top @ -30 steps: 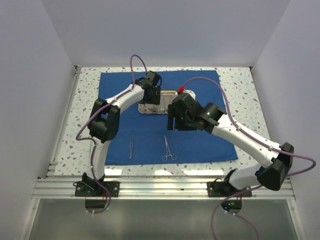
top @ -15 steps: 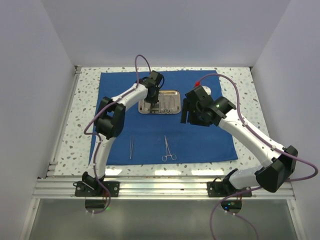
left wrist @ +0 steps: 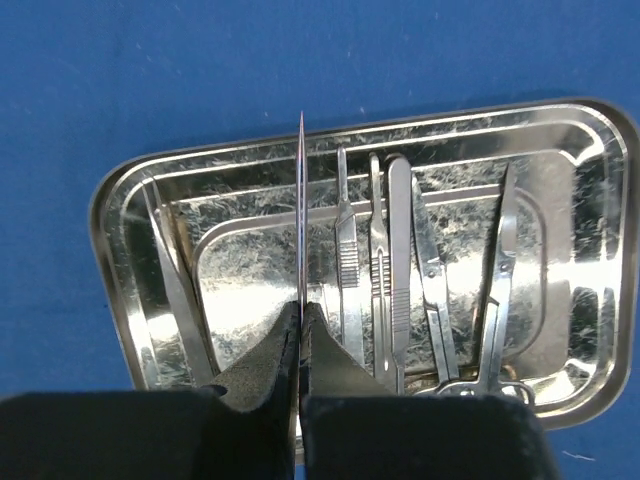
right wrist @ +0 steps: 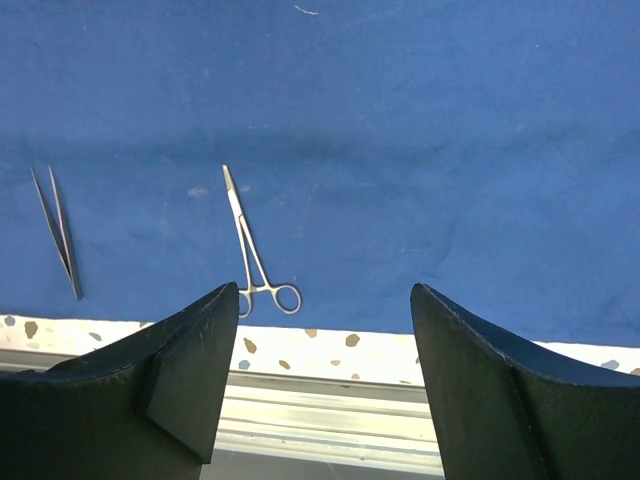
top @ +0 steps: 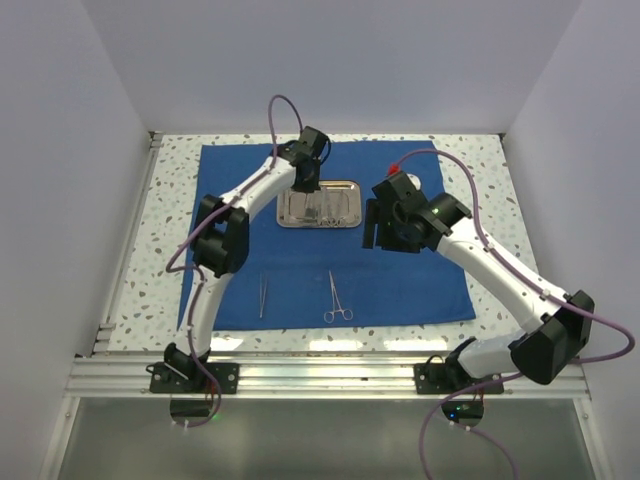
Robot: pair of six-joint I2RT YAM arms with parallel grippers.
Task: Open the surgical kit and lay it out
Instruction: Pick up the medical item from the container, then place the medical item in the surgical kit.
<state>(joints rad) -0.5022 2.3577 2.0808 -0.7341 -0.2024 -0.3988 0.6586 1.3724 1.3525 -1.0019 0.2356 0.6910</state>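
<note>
The royal-blue cloth wrap (top: 400,270) lies spread flat on the table. On it at the back sits the steel tray (top: 283,222), holding several thin silver instruments (left wrist: 398,270). My left gripper (top: 305,190) hangs over the tray's left half, shut on one thin silver instrument (left wrist: 301,200) that I see edge-on, pointing straight out from the jaws (left wrist: 301,310). Ring-handled forceps (top: 337,298) and tweezers (top: 263,296) lie side by side near the cloth's front edge. My right gripper (top: 372,225) hovers open and empty to the right of the tray; its view shows the forceps (right wrist: 250,250) and tweezers (right wrist: 58,230) below.
The speckled tabletop (top: 165,230) frames the cloth, with white walls on three sides. An aluminium rail (right wrist: 330,410) runs along the near edge. Purple cables (top: 275,110) loop above both arms.
My left gripper has shut on the thin instrument in the tray and shifted slightly back. The right arm pulled away from the tray to the right, then held still.
</note>
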